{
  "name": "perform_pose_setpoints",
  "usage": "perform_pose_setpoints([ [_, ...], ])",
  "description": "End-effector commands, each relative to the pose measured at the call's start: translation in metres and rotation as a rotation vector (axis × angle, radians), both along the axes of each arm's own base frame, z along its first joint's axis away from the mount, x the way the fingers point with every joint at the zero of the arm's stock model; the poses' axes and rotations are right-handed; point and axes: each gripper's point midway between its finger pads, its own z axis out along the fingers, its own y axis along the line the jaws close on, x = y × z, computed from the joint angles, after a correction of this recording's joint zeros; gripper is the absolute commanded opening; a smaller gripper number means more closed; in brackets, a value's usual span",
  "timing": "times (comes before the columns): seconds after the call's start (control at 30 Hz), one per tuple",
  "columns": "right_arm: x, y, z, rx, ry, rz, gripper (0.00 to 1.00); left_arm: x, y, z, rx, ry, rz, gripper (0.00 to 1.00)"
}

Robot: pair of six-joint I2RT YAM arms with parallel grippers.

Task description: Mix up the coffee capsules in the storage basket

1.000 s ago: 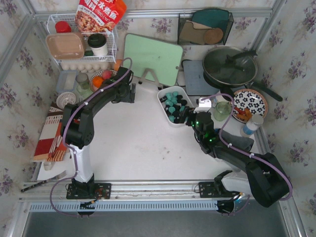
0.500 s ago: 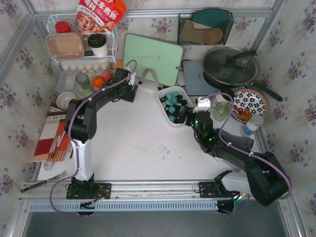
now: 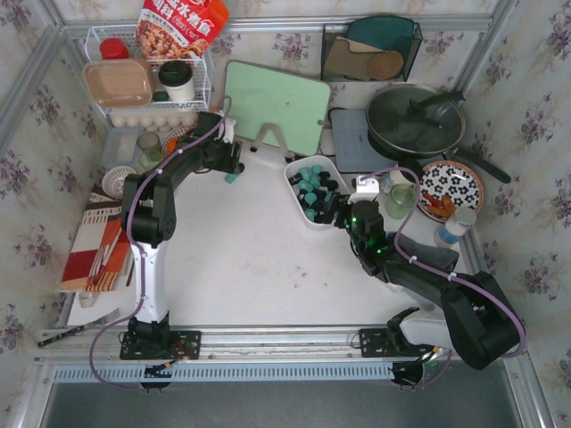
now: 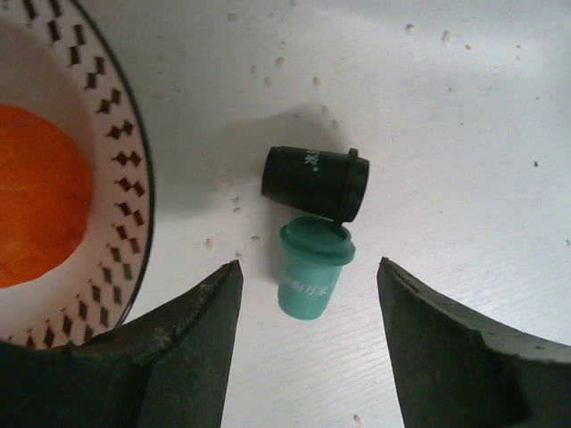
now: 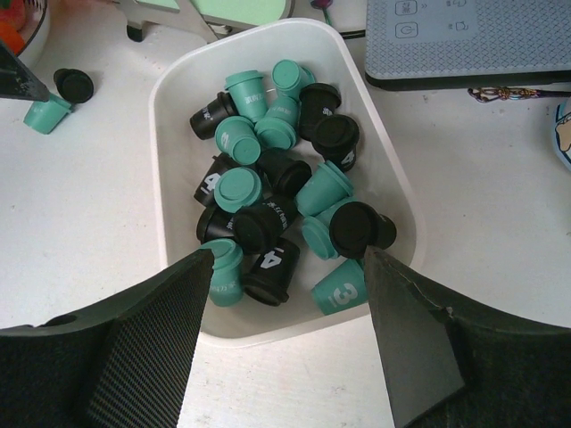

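Observation:
The white storage basket [image 3: 295, 190] stands in the middle of the table and holds several teal and black coffee capsules [image 5: 268, 183] in a jumble; its wall shows in the right wrist view [image 5: 171, 134]. My right gripper [image 5: 288, 259] is open and empty, just above the basket's near rim, and shows from above too [image 3: 343, 214]. Two loose capsules lie on the table left of the basket: a black one [image 4: 315, 181] on its side and a teal one [image 4: 310, 269] touching it. My left gripper [image 4: 309, 266] is open, its jaws on either side of the teal capsule [image 3: 231, 176].
A patterned bowl [image 4: 134, 187] with an orange [image 4: 36, 205] sits just left of the loose capsules. A green cutting board [image 3: 277, 105], a grey appliance [image 5: 473, 40], a pan [image 3: 415, 120], a wire rack [image 3: 147, 85] and a spotted plate [image 3: 452, 187] ring the work area.
My left gripper has moved back a little and now hangs over the two loose capsules by the bowl. The right arm has barely moved.

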Motion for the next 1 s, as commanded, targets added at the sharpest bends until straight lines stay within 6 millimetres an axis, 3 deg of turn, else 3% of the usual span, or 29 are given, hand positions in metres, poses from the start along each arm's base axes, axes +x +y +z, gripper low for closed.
perform_pose_setpoints([
  [0.0, 0.003, 0.002, 0.006, 0.011, -0.018, 0.001, 0.76, -0.015, -0.011, -0.006, -0.066, 0.105, -0.051, 0.64],
  [0.4, 0.003, 0.002, 0.007, 0.011, -0.018, 0.001, 0.76, -0.024, -0.007, -0.030, -0.053, 0.221, 0.009, 0.56],
  [0.63, 0.002, 0.003, 0.009, 0.018, -0.021, 0.010, 0.76, -0.030, 0.002, -0.044, -0.015, 0.246, 0.063, 0.45],
  [0.97, 0.002, 0.003, 0.009, 0.020, -0.022, 0.010, 0.76, -0.029, 0.004, -0.046, 0.029, 0.231, 0.081, 0.41],
])
